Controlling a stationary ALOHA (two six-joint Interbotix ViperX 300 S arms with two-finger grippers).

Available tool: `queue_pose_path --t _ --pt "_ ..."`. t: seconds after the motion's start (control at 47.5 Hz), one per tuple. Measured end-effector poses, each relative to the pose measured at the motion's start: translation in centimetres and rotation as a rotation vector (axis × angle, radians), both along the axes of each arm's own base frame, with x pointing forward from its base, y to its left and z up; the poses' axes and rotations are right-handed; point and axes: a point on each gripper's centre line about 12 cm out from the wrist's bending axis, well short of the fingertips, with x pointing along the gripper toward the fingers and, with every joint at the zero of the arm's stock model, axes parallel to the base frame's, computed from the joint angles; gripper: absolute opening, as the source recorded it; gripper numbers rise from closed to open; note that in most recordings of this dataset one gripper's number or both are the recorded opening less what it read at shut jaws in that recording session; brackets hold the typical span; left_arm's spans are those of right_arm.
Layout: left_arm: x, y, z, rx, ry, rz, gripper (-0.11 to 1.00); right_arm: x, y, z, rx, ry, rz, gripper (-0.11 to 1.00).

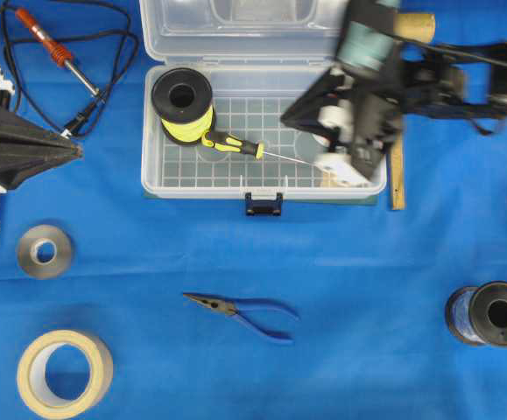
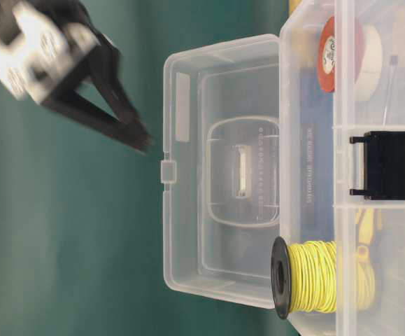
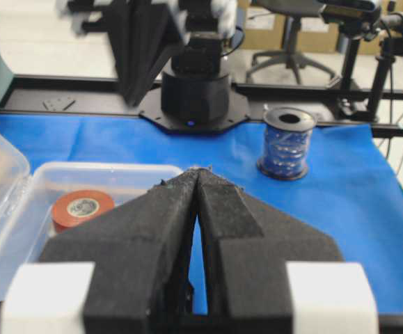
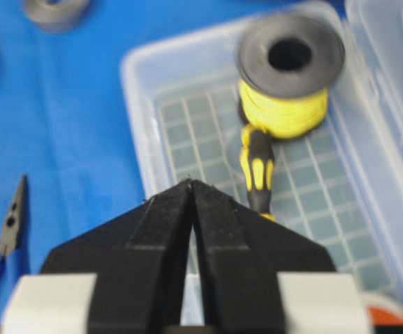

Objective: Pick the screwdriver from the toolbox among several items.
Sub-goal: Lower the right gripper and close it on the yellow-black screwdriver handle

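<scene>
Yellow and black catch my eye first: the screwdriver (image 1: 228,143) lies flat on the grid floor of the toolbox (image 1: 183,179), its handle touching the base of a spool of yellow wire (image 1: 183,103) in the box's left part as the overhead view shows it, its thin shaft running rightward toward my right gripper (image 4: 191,182). The toolbox sits open on the blue table (image 1: 341,280), lid folded back, dark latch at the front edge.

My right gripper hangs over the right part of the box — motion-blurred from above. From its wrist camera I see the fingers (image 4: 218,223) pressed together at the tips with nothing between them, the screwdriver handle (image 4: 258,174) just beyond and slightly right of them. A red roll of tape (image 3: 83,207) sits in the box near that end.

My left gripper (image 3: 198,170) rests at the table's left edge, well apart from the box, fingers likewise closed on nothing.

Outside the box: a red-handled soldering iron (image 1: 50,44) with black cord at upper left, blue-handled pliers (image 1: 244,311) in front, two tape rolls (image 1: 65,372) at lower left, a dark spool (image 1: 489,313) at lower right.
</scene>
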Motion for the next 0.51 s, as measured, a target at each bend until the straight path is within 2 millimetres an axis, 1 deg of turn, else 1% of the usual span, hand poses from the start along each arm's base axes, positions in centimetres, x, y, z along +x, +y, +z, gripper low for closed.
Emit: queue_pose_path --t 0.042,0.189,0.231,0.274,0.358,0.421,0.505 --pt "0.0 0.0 -0.1 0.0 0.002 0.0 0.0 0.8 -0.5 -0.6 0.03 0.036 -0.028 0.25" --pt "0.0 0.0 0.0 0.003 -0.002 0.0 0.0 3.3 -1.9 -2.0 0.087 0.134 -0.093 0.68" --pt "0.0 0.0 0.0 0.002 -0.002 0.001 0.0 4.0 -2.2 -2.5 0.094 0.158 -0.1 0.77" --pt "0.0 0.0 0.0 0.002 -0.002 0.001 0.0 4.5 -2.3 -3.2 0.099 0.181 -0.104 0.8" --pt "0.0 0.0 0.0 0.002 -0.002 0.001 0.0 5.6 -2.6 -4.8 0.109 0.228 -0.111 0.78" --pt "0.0 0.0 0.0 0.002 -0.002 0.001 0.0 6.3 -2.9 -6.5 0.122 0.263 -0.123 0.77" --pt "0.0 0.0 0.0 0.002 -0.003 0.001 0.0 7.1 -3.4 -9.3 0.145 0.321 -0.148 0.77"
